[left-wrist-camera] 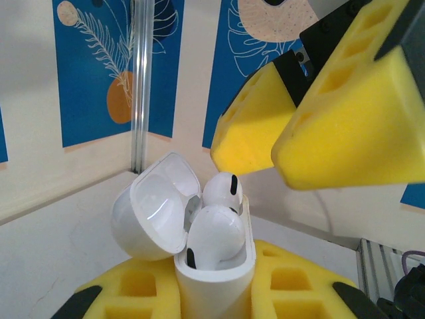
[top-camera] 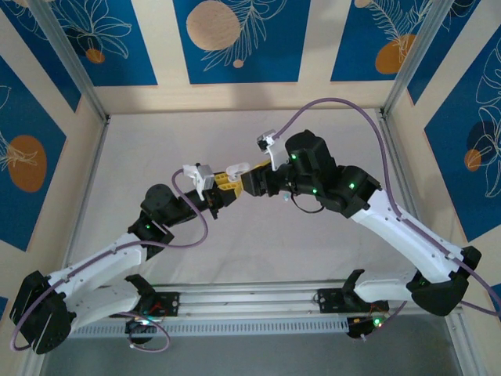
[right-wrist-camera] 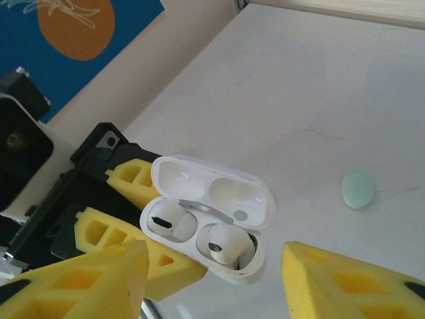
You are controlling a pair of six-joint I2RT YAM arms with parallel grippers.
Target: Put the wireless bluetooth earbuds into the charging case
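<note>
Both earbuds (right-wrist-camera: 222,244) in case (right-wrist-camera: 192,229), lid (right-wrist-camera: 219,186) open, one maybe unseated; L tool (left-wrist-camera: 214,302) pinches case, R tool (right-wrist-camera: 214,256) spread.

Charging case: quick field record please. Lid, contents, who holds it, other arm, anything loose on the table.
case: white charging case, held by left gripper, jaws shut on it
lid: lid hinged open
contents: two white earbuds, one in each well
right gripper: right gripper close over the case, jaws open, empty
table: small pale teal object loose on the table, apart from the case
</note>
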